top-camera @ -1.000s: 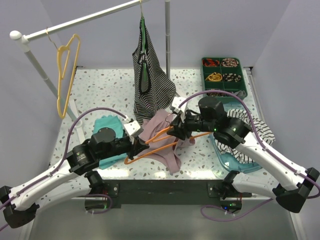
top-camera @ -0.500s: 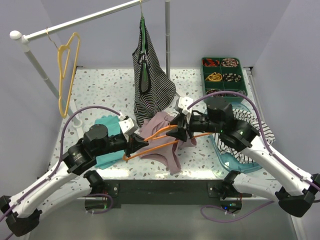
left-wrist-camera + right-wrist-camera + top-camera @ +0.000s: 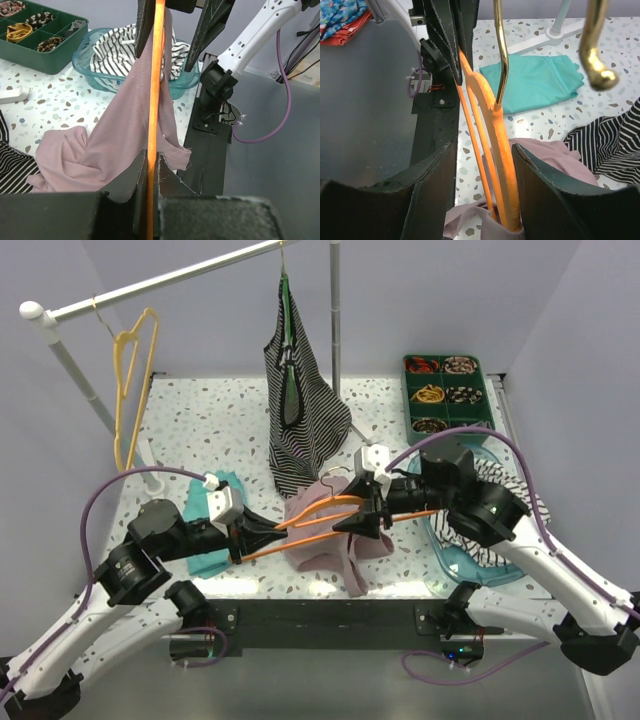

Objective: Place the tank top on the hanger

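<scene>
The orange hanger [image 3: 320, 525] lies level above the table, its metal hook [image 3: 501, 55] toward the rail. My left gripper [image 3: 266, 533] is shut on its left end, the bar [image 3: 153, 100] pinched between the jaws [image 3: 152, 159]. The mauve tank top [image 3: 335, 545] is draped over the hanger's right half, hanging down to the table [image 3: 105, 150]. My right gripper [image 3: 366, 514] stands open astride the hanger's neck [image 3: 502, 170]. Its fingers [image 3: 432, 190] show gaps on both sides, and pink cloth [image 3: 485, 225] is bunched below them.
A striped top [image 3: 300, 410] on a green hanger and a yellow hanger [image 3: 130, 390] hang from the rail. A folded teal cloth [image 3: 222, 483] lies by the left arm. A green compartment tray [image 3: 445, 390] and a teal basin [image 3: 450, 560] holding striped cloth stand at right.
The left arm has risen, taking the hanger's end with it. The right gripper's jaws have spread apart around the hanger. The tank top has bunched along the hanger.
</scene>
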Controlling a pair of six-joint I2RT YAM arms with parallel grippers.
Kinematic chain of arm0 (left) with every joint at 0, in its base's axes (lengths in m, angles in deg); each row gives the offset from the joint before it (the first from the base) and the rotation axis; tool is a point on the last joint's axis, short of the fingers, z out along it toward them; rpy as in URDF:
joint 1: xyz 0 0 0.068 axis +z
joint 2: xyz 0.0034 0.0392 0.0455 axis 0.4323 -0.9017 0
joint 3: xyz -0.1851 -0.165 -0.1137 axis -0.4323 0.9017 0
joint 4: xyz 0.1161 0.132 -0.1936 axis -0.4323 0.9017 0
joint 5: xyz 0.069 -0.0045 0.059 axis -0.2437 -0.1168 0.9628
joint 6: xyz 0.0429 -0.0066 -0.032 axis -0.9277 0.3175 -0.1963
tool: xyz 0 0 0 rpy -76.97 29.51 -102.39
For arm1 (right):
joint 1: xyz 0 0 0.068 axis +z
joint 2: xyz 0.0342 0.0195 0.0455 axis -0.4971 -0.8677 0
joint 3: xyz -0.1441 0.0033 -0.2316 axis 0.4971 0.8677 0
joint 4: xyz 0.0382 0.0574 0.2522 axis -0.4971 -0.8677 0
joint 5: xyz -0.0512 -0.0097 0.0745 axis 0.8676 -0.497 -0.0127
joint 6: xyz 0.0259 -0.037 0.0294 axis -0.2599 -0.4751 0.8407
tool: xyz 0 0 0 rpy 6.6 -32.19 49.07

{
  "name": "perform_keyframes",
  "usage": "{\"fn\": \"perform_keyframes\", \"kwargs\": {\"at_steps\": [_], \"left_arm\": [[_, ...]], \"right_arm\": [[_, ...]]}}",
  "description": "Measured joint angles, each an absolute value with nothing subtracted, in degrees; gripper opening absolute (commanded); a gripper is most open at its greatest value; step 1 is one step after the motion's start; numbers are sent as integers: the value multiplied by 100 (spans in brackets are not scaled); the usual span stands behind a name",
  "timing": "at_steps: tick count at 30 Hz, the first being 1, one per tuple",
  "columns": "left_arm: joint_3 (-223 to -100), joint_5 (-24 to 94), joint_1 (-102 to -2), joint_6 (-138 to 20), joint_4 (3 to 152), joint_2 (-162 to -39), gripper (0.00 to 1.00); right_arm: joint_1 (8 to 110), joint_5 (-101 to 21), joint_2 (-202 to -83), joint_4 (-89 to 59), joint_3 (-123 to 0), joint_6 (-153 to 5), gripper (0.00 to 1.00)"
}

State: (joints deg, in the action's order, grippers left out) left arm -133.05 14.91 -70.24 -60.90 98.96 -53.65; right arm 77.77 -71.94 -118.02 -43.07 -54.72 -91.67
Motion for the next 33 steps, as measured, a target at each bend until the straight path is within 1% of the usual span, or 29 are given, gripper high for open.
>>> {"fn": "perform_keyframes", "kwargs": {"at_steps": [1,3,4,6,7,9,10,11,12,13,14,15,16,17,19,21,23,24,25,27,28,31,33], "left_arm": [[-13305,1460,-7024,-6090,9902,-5358,0],[-13305,1438,-7024,-6088,9918,-5367,0],[-13305,1425,-7019,-6088,9933,-5367,0],[-13305,1399,-7019,-6090,9957,-5360,0],[-13305,1386,-7019,-6090,9985,-5358,0],[-13305,1395,-7019,-6090,9998,-5363,0],[-13305,1441,-7019,-6083,10003,-5367,0],[-13305,1535,-7013,-6072,10018,-5382,4],[-13305,1600,-7002,-6051,10022,-5417,13],[-13305,1655,-7002,-6029,10012,-5450,24],[-13309,1731,-7004,-6000,9987,-5507,51],[-13324,1860,-7004,-5970,9990,-5590,61],[-13348,2057,-6993,-5939,9977,-5691,68],[-13390,2295,-6987,-5880,9928,-5809,81],[-13506,2691,-6973,-5769,9869,-5990,87],[-13584,3036,-6971,-5723,9826,-6066,89],[-13681,3257,-6971,-5692,9793,-6062,88],[-13746,3336,-6971,-5688,9765,-6075,85],[-13823,3371,-6971,-5688,9743,-6099,78],[-13982,3392,-6971,-5692,9690,-6150,68],[-14043,3384,-6971,-5688,9677,-6193,62],[-14179,3235,-6971,-5694,9681,-6462,57],[-14179,3089,-6978,-5681,9756,-6661,56]], "right_arm": [[7779,-7205,-11821,-4324,-5472,-9176,47],[7779,-7238,-11843,-4346,-5472,-9180,39],[7775,-7242,-11856,-4346,-5472,-9198,33],[7775,-7242,-11876,-4348,-5472,-9196,25],[7773,-7238,-11880,-4352,-5472,-9189,16],[7766,-7190,-11882,-4366,-5472,-9189,4],[7764,-7177,-11880,-4368,-5470,-9176,0],[7766,-7196,-11869,-4396,-5470,-9141,0],[7771,-7157,-11858,-4407,-5468,-9128,0],[7771,-7109,-11839,-4411,-5457,-9108,0],[7766,-7048,-11812,-4407,-5422,-9091,0],[7764,-6962,-11797,-4405,-5394,-9056,0],[7766,-6881,-11775,-4392,-5341,-8977,0],[7771,-6766,-11762,-4394,-5302,-8949,0],[7790,-6488,-11756,-4390,-5188,-8855,0],[7784,-6151,-11793,-4392,-5072,-8776,0],[7779,-5874,-11839,-4381,-4992,-8695,0],[7779,-5714,-11863,-4363,-4937,-8651,0],[7779,-5546,-11880,-4355,-4887,-8610,0],[7779,-5164,-11915,-4331,-4801,-8503,0],[7782,-4882,-11946,-4333,-4788,-8439,0],[7779,-4394,-12016,-4320,-4788,-8343,0],[7777,-4121,-12051,-4326,-4788,-8286,0]]}}
